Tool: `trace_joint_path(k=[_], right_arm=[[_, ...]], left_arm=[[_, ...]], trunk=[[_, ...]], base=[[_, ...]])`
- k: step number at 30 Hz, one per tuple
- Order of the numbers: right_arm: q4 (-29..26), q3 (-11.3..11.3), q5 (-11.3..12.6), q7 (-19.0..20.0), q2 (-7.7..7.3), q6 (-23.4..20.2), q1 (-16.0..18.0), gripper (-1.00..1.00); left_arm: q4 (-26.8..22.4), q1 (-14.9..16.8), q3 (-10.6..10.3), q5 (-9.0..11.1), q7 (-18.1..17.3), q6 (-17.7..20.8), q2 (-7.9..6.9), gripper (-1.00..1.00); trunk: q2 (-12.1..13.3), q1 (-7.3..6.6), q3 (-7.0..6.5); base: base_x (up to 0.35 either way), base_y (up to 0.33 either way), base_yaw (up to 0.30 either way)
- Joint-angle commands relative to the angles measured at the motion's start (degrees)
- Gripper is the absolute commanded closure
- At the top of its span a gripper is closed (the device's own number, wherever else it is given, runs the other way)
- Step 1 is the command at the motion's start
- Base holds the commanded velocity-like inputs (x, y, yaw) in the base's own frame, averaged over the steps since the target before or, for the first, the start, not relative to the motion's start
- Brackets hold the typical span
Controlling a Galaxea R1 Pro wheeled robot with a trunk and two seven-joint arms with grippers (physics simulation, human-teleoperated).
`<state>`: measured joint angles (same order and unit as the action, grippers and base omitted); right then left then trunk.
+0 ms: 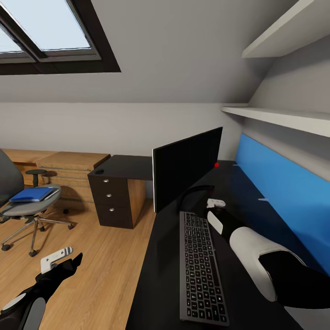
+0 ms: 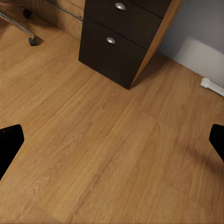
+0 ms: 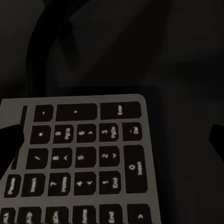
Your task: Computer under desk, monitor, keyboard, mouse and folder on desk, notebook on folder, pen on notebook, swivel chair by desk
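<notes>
The monitor (image 1: 187, 167) stands on the black desk (image 1: 153, 279) with its dark screen turned to the right. The silver keyboard (image 1: 200, 268) lies lengthwise on the desk in front of it. My right gripper (image 1: 214, 204) hovers open over the keyboard's (image 3: 79, 163) number-pad end by the monitor's base; in the right wrist view its fingertips (image 3: 9, 144) flank the keys. At the left, the swivel chair (image 1: 28, 208) stands on the floor away from the desk, with the blue folder (image 1: 33, 194) on its seat. My left gripper (image 1: 68, 262) hangs open and empty over the wood floor (image 2: 102, 149).
The desk's black drawer unit (image 1: 111, 201) (image 2: 116, 42) stands past the left gripper, with low light-wood cabinets (image 1: 68, 167) behind the chair. A blue wall panel (image 1: 284, 188) and white shelves (image 1: 284, 119) bound the desk on the right. A chair castor (image 2: 31, 41) sits on the floor.
</notes>
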<state>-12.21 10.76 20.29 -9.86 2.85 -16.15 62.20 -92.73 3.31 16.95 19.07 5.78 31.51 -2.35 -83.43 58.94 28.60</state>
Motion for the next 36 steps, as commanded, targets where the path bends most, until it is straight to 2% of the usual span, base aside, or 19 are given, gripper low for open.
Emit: trace_joint_path(k=[1, 33, 36], right_arm=[[-0.11, 0.49, 0.55, -0.4, -0.04, -0.29, 0.03, -1.0], [0.08, 0.49, 0.59, -0.5, -1.26, -4.04, 0.03, -1.0], [0.08, 0.55, 0.56, -0.49, -1.25, -4.14, 0.03, -1.0]], left_arm=[[-0.08, 0.03, -0.04, 0.61, 0.49, 0.26, -0.02, -1.0], [-0.07, 0.03, 0.02, 0.61, 0.55, 0.22, -0.02, -1.0], [-0.06, 0.03, 0.02, 0.61, 0.55, 0.22, -0.02, -1.0]], trunk=[[-0.45, 0.22, 0.25], [-13.29, 7.25, 5.99], [-13.29, 7.25, 5.99]], base=[[0.0, 0.0, 0.0], [0.0, 0.0, 0.0], [0.0, 0.0, 0.0]])
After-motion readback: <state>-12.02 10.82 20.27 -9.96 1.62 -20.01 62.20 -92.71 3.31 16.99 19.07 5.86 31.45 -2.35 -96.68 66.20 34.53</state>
